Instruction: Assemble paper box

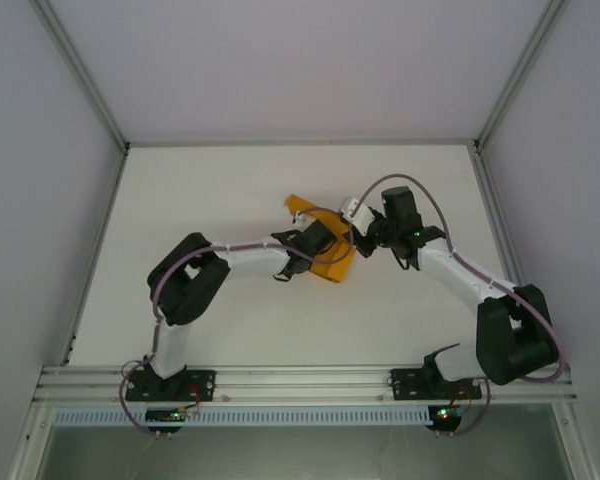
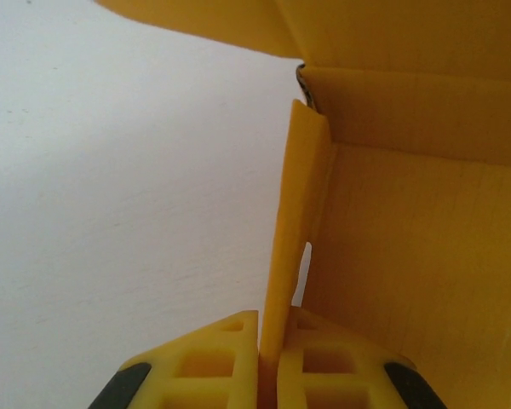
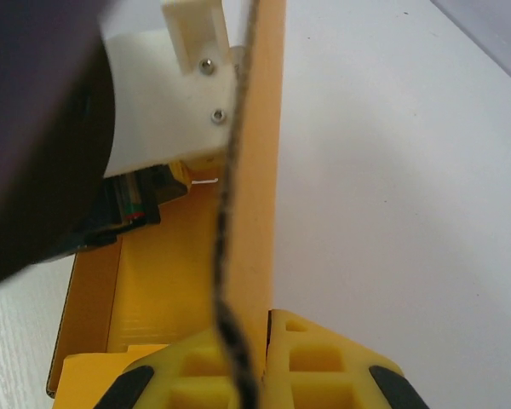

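Pinching one wall of the box (image 1: 335, 265) in my left claw (image 2: 261, 345) and another in my right claw (image 3: 262, 358), both shut tight, I hold it between them, mid-frame from above, each wall running up from its claw.

The paper box (image 1: 335, 268) lies midway on the table (image 1: 230, 190); left claw (image 1: 313, 243) at its left, right claw (image 1: 364, 233) at its right.
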